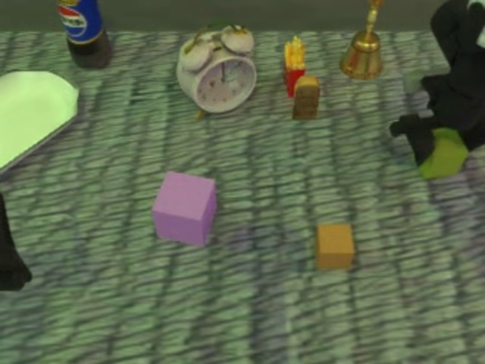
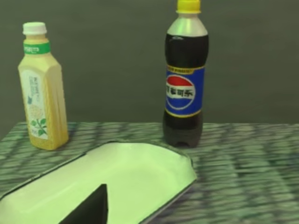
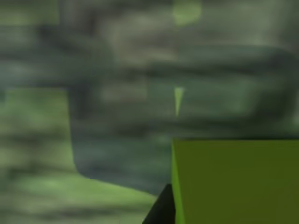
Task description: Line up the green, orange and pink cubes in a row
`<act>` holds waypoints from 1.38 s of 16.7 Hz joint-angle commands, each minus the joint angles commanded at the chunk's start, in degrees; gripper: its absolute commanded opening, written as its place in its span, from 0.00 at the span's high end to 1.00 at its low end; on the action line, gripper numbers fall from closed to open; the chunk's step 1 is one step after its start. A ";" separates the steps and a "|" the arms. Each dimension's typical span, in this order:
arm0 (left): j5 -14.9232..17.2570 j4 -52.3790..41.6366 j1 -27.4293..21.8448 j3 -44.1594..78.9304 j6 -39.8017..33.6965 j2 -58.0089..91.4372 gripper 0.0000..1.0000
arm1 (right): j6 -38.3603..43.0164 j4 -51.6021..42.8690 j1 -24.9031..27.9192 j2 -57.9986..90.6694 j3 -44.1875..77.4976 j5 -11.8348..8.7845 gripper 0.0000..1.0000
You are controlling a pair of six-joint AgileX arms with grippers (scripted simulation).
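Observation:
The lime-green cube (image 1: 445,154) is at the table's right edge, with my right gripper (image 1: 433,144) shut on it. It fills the near corner of the right wrist view (image 3: 236,182), one dark finger (image 3: 162,211) against its side. The pink cube (image 1: 184,208), the largest, rests left of centre. To its right, a little nearer the front edge, lies the small orange cube (image 1: 335,246). My left gripper (image 1: 9,267) is parked at the left edge, open, with one finger (image 2: 93,207) over a white tray.
Along the back stand a cola bottle (image 1: 82,26), an alarm clock (image 1: 217,76), a fries box (image 1: 294,64), a toast figure (image 1: 306,97) and a brass bell (image 1: 362,53). The white tray (image 1: 34,114) sits at the back left. A yellow tea bottle (image 2: 42,107) stands beyond it.

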 joint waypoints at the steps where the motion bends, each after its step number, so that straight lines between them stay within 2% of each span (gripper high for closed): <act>1: 0.00 0.00 0.00 0.00 0.00 0.00 0.00 | 0.00 -1.28 0.04 -0.21 1.01 0.00 1.00; 7: 0.00 0.00 0.00 0.00 0.00 0.00 0.00 | -0.14 -11.86 0.49 -2.59 9.19 0.00 1.00; 14: 0.00 0.00 0.00 0.00 0.00 0.00 0.00 | 0.76 -12.69 0.91 -2.80 9.70 -0.01 1.00; 18: 0.00 0.00 0.00 0.00 0.00 0.00 0.00 | 9.34 -12.50 7.90 -4.54 7.50 0.20 1.00; 23: 0.00 0.00 0.00 0.00 0.00 0.00 0.00 | 29.34 -11.91 22.05 -8.67 1.99 0.54 1.00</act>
